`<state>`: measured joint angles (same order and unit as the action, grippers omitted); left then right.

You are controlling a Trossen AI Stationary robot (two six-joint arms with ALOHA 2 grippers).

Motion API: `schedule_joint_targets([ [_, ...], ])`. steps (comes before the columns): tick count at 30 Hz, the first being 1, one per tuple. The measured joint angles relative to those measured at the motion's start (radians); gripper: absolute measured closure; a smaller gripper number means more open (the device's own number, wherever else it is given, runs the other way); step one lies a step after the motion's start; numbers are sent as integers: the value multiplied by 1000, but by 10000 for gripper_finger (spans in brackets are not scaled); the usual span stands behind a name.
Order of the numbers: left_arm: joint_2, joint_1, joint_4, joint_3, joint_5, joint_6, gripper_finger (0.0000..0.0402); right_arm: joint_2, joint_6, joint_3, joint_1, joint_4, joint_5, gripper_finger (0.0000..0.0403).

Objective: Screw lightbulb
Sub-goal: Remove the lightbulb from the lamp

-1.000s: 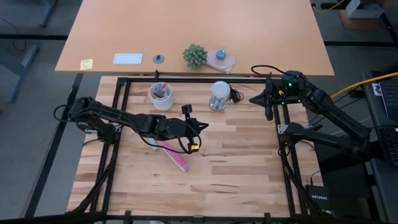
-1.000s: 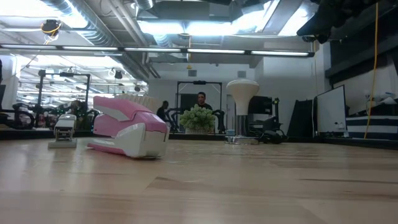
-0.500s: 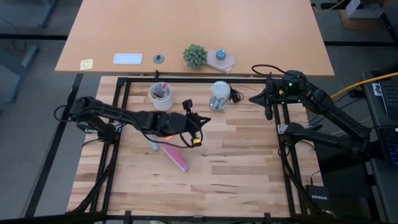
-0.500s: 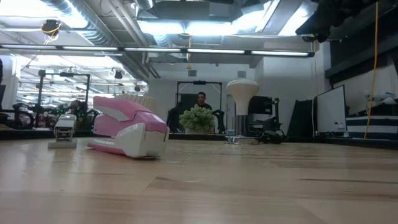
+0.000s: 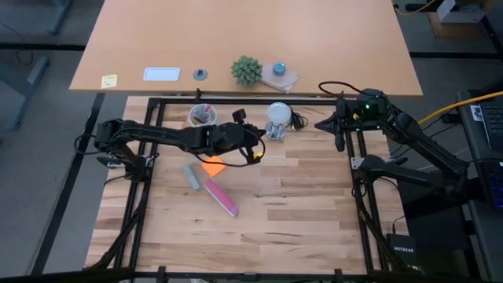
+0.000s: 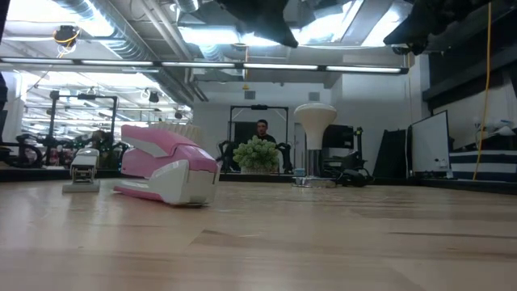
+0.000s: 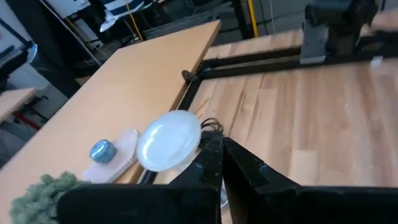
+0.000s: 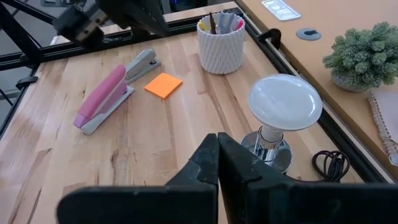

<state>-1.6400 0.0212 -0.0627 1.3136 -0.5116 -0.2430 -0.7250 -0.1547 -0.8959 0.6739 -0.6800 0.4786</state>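
The white lightbulb (image 5: 277, 115) stands upright with its narrow base in the shiny round socket (image 8: 267, 153) near the table's far edge; it also shows in the low view (image 6: 315, 118). My left gripper (image 5: 258, 146) hovers shut just on the near left of the lightbulb (image 7: 169, 140), its fingertips (image 7: 211, 149) beside the bulb and holding nothing. My right gripper (image 5: 321, 124) waits shut above the table's far right, pointing at the lightbulb (image 8: 285, 101) from a distance.
A white cup (image 5: 203, 119) with pens stands left of the bulb. An orange sticky note (image 5: 212, 167), a grey stapler (image 5: 191, 177) and a pink stapler (image 5: 222, 197) lie mid-table. The socket's black cord (image 8: 328, 165) coils to the right of it. A small plant (image 5: 246, 71) sits on the desk beyond.
My left gripper has swung toward the table's far edge and toward the lightbulb, staying shut. The orange sticky note that the arm covered now shows. The arm has come into the top of the low view.
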Motion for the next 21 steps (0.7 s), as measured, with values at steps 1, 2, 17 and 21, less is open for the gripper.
schedule_joint_targets([
  [1, -3, 8, -3, 0, 11, -14, 402, 0, 0, 0, 0, 1, 0, 400],
  [2, -8, 16, 2, 0, 16, -31, 402, 0, 0, 0, 0, 3, 0, 400],
  [17, -67, 153, 96, 0, 131, 84, 401, -101, -38, 0, 0, 56, -136, 400],
  [21, -106, 193, 156, 0, 137, 87, 402, -177, -59, 0, 0, 96, -226, 400],
])
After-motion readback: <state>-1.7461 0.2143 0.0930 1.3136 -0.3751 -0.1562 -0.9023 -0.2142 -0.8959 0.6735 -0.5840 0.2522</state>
